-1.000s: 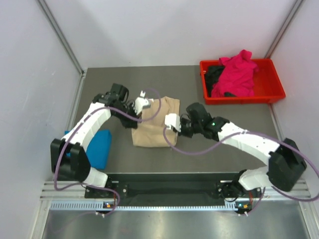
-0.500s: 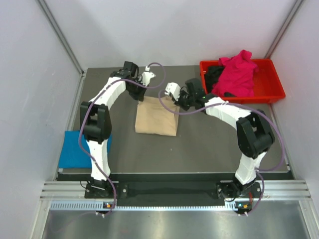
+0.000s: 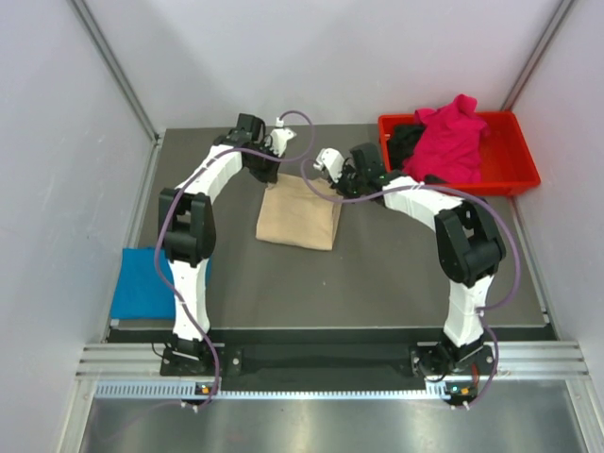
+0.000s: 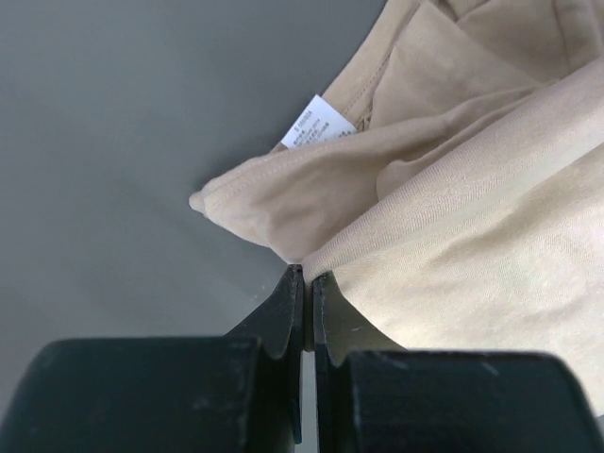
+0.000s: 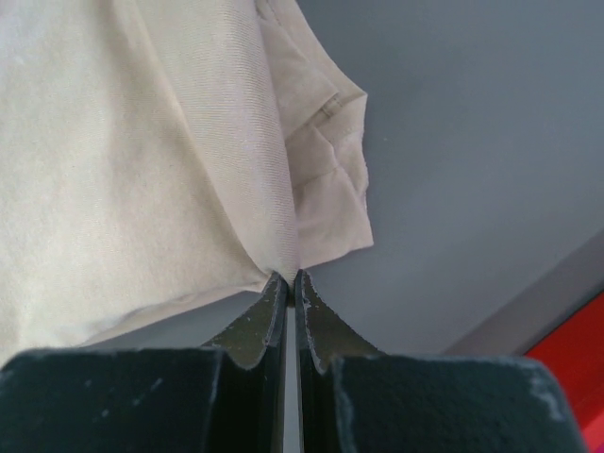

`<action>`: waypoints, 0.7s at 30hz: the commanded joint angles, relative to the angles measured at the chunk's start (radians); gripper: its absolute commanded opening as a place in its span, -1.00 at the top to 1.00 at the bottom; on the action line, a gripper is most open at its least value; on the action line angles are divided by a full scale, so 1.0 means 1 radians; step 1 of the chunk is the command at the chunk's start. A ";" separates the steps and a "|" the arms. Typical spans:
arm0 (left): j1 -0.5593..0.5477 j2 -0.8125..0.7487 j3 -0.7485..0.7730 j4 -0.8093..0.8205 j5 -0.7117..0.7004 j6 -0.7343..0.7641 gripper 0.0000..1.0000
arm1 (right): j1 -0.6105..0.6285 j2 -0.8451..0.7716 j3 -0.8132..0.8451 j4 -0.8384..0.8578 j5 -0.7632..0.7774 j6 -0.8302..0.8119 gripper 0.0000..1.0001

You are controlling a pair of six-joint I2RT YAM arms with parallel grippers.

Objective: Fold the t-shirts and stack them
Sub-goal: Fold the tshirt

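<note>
A beige-tan t-shirt (image 3: 299,215) lies partly folded in the middle of the dark table. My left gripper (image 3: 271,160) is shut on its far left corner; the left wrist view shows the cloth (image 4: 453,226) pinched between the jaws, with a white label beside it. My right gripper (image 3: 332,179) is shut on the far right corner, the cloth (image 5: 142,170) nipped at the jaw tips. A folded bright blue t-shirt (image 3: 142,281) lies at the near left. A magenta-pink t-shirt (image 3: 451,140) and a black t-shirt (image 3: 406,142) are heaped in the tray.
A red plastic tray (image 3: 514,176) stands at the far right corner of the table. White walls close in the left, back and right sides. A metal rail runs along the near edge under the arm bases.
Both arms have stretched to the far side, drawing the beige shirt's edge away from the near side. The shirt lies flatter and further back. The left arm has uncovered the blue shirt.
</note>
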 commanded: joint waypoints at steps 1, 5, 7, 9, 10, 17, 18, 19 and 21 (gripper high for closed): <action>0.016 -0.034 0.030 0.099 0.018 -0.030 1.00 | -0.031 -0.011 0.047 0.020 0.064 0.055 1.00; 0.015 -0.048 0.025 0.139 0.041 -0.063 1.00 | -0.054 0.002 0.075 0.026 0.069 0.081 1.00; 0.010 -0.045 0.025 0.159 0.057 -0.062 1.00 | -0.065 0.005 0.087 0.019 0.065 0.088 1.00; 0.009 -0.028 0.030 0.177 0.045 -0.065 1.00 | -0.071 0.018 0.098 0.011 0.057 0.090 1.00; 0.009 -0.018 0.047 0.184 0.037 -0.071 1.00 | -0.073 0.028 0.113 0.010 0.055 0.091 1.00; 0.009 0.097 0.105 0.165 -0.021 -0.071 1.00 | -0.079 0.116 0.177 -0.026 0.037 0.084 0.93; 0.007 0.101 0.105 0.179 -0.050 -0.077 1.00 | -0.079 0.124 0.184 -0.020 0.043 0.082 0.88; 0.009 0.107 0.105 0.188 -0.064 -0.082 1.00 | -0.083 0.133 0.188 -0.014 0.054 0.094 0.84; 0.010 0.116 0.105 0.223 -0.102 -0.099 0.78 | -0.088 0.166 0.216 0.008 0.057 0.110 0.65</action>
